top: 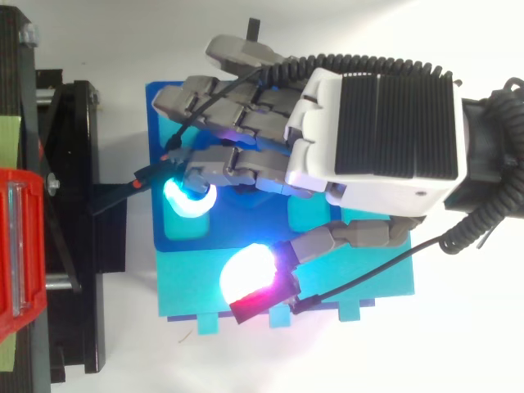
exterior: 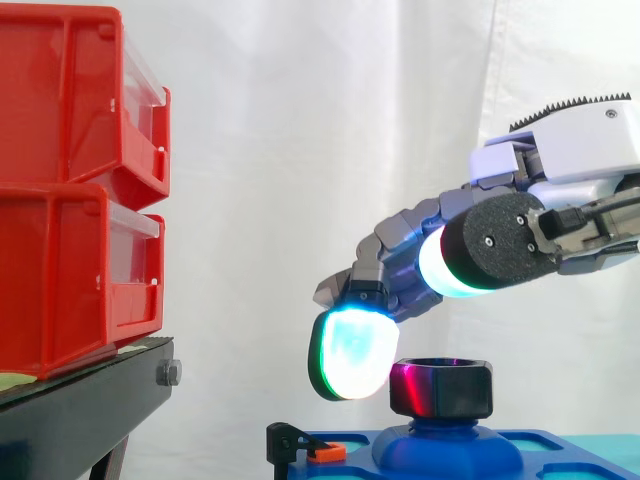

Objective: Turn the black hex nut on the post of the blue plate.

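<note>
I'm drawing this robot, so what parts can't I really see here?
Top view: the hand covers the black hex nut.
Side view: the bottom edge cuts off the blue plate; the left edge cuts off the red bins.
Side view: whether the fingers touch the nut is too close to tell.

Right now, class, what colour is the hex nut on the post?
The hex nut is black; side view shows it best.

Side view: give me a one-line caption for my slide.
Robot hand poised above the black hex nut on the blue plate, one glowing fingertip beside it, red bins at left.
</note>
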Available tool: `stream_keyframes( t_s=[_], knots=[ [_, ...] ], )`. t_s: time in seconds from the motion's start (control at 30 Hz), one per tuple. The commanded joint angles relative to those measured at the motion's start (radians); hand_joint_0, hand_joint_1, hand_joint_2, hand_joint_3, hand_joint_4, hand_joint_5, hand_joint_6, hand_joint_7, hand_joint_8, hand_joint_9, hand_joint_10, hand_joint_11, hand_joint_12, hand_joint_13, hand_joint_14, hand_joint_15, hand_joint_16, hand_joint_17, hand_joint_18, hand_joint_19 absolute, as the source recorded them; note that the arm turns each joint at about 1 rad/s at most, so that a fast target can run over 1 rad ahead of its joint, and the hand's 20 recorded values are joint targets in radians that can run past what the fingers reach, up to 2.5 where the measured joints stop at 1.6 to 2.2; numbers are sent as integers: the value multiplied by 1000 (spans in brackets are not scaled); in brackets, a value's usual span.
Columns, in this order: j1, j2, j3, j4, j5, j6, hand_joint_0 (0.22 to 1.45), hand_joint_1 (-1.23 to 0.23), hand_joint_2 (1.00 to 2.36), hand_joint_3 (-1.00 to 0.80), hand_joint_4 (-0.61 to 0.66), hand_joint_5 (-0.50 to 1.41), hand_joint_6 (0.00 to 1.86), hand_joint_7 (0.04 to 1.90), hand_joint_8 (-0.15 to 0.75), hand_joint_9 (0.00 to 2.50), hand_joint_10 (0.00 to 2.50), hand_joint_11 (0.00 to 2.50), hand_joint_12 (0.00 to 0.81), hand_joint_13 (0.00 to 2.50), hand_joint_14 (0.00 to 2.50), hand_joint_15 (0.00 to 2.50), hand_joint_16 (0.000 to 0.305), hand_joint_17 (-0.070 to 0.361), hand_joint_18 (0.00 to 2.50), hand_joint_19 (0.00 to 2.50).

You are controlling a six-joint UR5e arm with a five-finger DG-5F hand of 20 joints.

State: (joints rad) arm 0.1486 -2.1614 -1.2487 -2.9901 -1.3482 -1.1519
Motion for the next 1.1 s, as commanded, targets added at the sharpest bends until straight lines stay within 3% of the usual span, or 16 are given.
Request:
stream_keyframes(
  t_s=[0.0,0.07,0.63,0.93,1.07],
  knots=[
    [0,0,0,-21,-5,0,451,-289,1000,-500,140,-227,503,942,191,36,0,0,347,0,0,0,60,135,0,65],
    [-8,0,0,-27,-6,1,451,-289,1000,-500,139,-227,503,938,191,36,0,0,347,0,0,0,60,135,0,64],
    [-23,0,0,-52,-11,1,453,-293,1000,-500,130,-231,503,924,193,35,0,0,348,0,0,12,59,133,0,83],
    [-47,2,0,-56,-35,3,453,-293,1000,-500,127,-233,503,918,193,35,0,0,347,0,0,8,59,133,0,88],
    [-63,2,0,-61,-61,3,453,-294,1000,-500,126,-233,503,922,193,35,0,0,347,0,0,11,59,133,0,83]
  ],
)
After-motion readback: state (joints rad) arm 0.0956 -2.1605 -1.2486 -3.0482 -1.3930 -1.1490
